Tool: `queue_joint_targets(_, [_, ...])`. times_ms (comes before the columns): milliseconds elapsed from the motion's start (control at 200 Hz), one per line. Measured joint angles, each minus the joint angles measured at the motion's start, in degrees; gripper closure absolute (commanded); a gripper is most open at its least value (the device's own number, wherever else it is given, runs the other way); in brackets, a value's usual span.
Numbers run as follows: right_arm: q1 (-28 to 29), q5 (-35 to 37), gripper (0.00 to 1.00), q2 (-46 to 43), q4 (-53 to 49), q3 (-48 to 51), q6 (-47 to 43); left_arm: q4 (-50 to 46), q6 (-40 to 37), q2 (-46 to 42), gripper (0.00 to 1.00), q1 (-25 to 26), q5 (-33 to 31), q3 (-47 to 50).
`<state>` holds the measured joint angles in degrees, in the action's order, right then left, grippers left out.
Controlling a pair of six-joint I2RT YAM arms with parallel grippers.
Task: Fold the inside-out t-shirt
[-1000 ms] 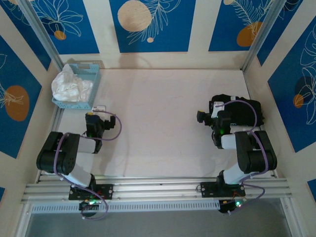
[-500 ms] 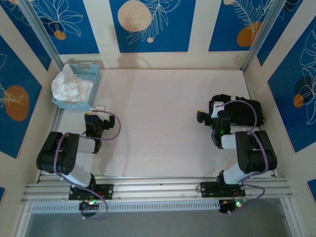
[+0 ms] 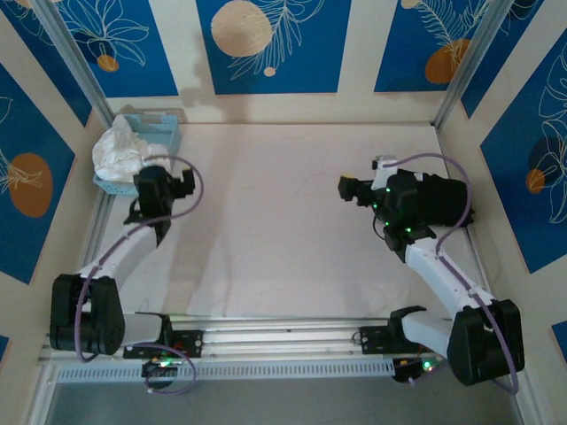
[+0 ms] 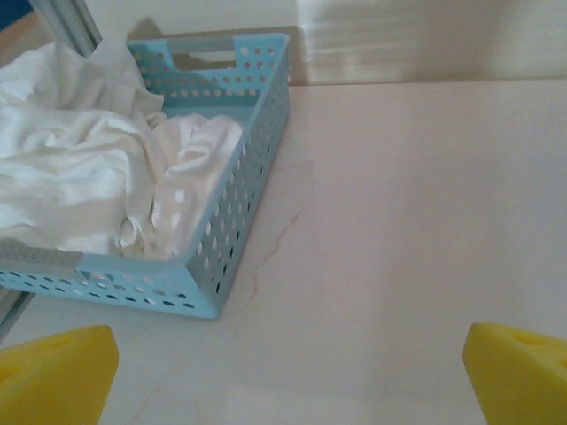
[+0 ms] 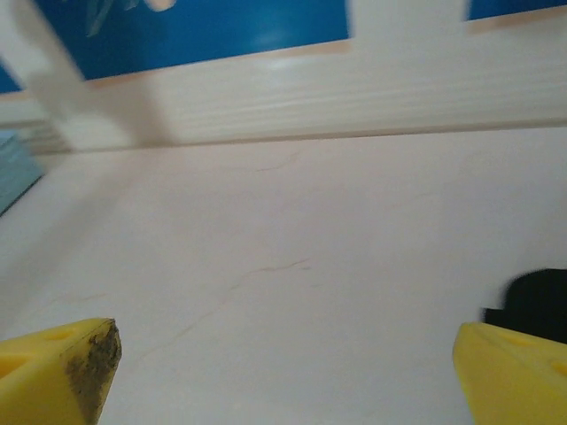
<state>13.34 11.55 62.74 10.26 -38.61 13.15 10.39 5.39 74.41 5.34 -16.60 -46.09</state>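
Where left wrist looks, t-shirt [image 4: 80, 186] (crumpled), basket [image 4: 244, 190]

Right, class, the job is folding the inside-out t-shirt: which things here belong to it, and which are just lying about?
Belongs to the job:
crumpled white thin cotton t-shirt, heaped in the pale blue perforated plastic basket

Just lying about:
that basket, merely holding the shirt
black folded garment, over on the right
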Motion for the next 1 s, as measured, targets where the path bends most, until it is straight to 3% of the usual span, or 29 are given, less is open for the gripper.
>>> queue_joint_targets(95, [2.4,0.0,0.03,0.2,-5.7,-3.8,0.0,-7.3,3.3,0.6,0.00,-1.3,0.6,-6.3])
queue_joint_targets(180, [2.6,0.0,0.03,0.7,-7.6,-6.1,0.4,-11.5,7.0,3.7,0.00,-6.5,3.2,-9.5])
queue_joint_targets(270, [3.0,0.0,0.03,1.5,-8.0,-6.7,0.6,-15.7,10.7,12.1,0.01,-13.9,4.8,-15.9])
queue_joint_targets(355, [3.2,-0.1,0.03,3.3,-8.2,-6.7,0.8,-19.9,12.5,22.3,0.02,-17.7,5.2,-24.6])
queue_joint_targets(660, [3.1,-1.7,0.03,8.1,-8.5,-6.7,1.9,-31.9,12.5,47.0,0.10,-19.6,3.7,-52.9])
queue_joint_targets(800, [2.9,-2.6,0.03,8.3,-8.2,-6.8,2.1,-36.7,11.2,55.1,0.29,-20.0,3.9,-62.6])
queue_joint_targets(905, [2.3,-2.8,0.03,8.7,-8.2,-7.0,2.3,-39.1,10.9,58.8,0.61,-20.7,4.9,-66.0])
queue_joint_targets(995, [1.9,-2.8,0.03,8.7,-8.2,-7.1,2.4,-40.7,10.8,59.6,0.95,-21.3,6.4,-67.8])
